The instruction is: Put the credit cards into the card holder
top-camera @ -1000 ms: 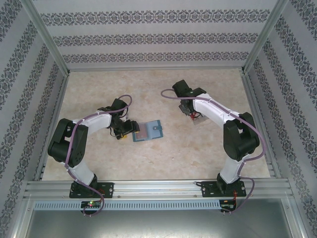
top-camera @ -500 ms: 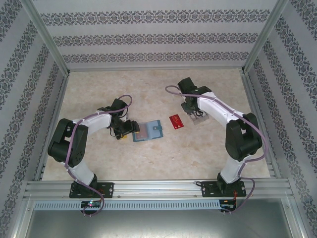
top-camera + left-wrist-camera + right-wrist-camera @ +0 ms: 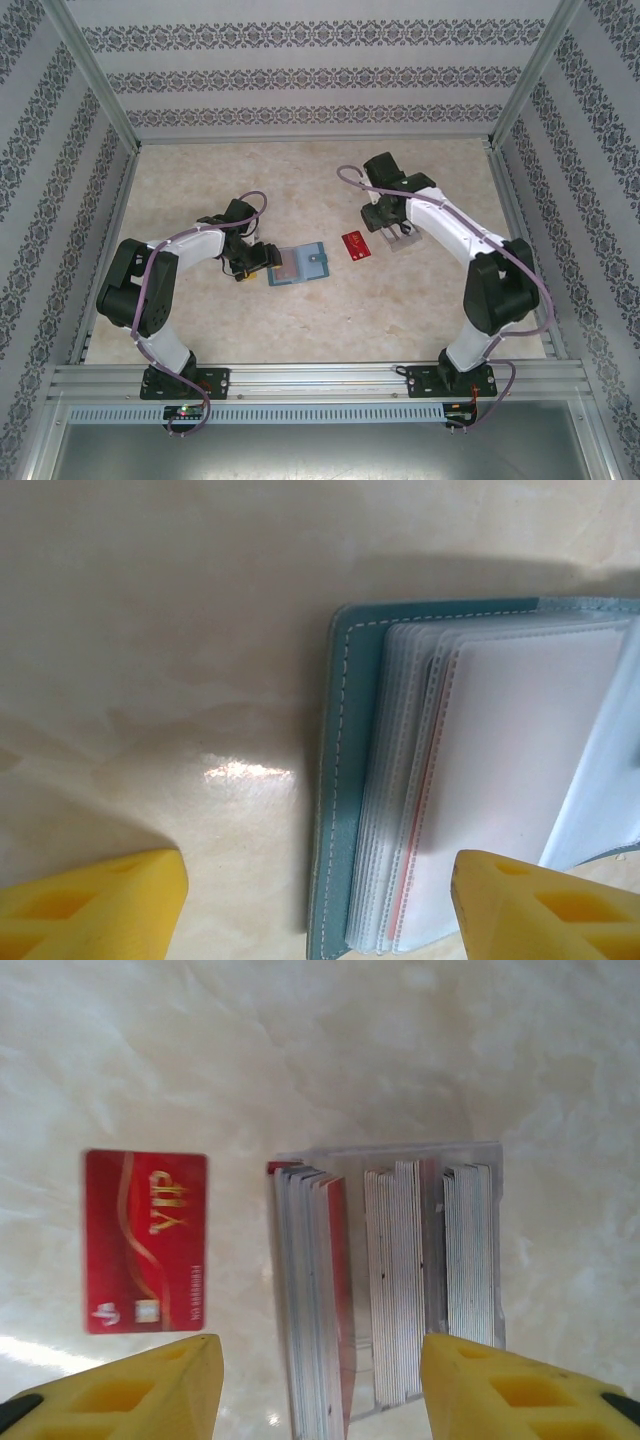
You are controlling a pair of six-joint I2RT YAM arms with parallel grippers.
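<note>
One red card point(image 3: 357, 245) flat near card holder point(image 3: 300, 264), likely staged for insertion; right gripper point(image 3: 320, 1365) spread over rack point(image 3: 470, 1250), left gripper point(image 3: 320, 890) spread astride its edge

Seen from overhead, the 2 arms rise from bases at the bottom of the frame, each bent at the elbow and reaching inward. The left gripper point(image 3: 250, 262) sits low, left of centre, its yellow fingers point(image 3: 90, 905) spread wide. The right gripper point(image 3: 386, 222), upper right of centre, points downward, its yellow fingers point(image 3: 120, 1390) likewise held well apart
</note>
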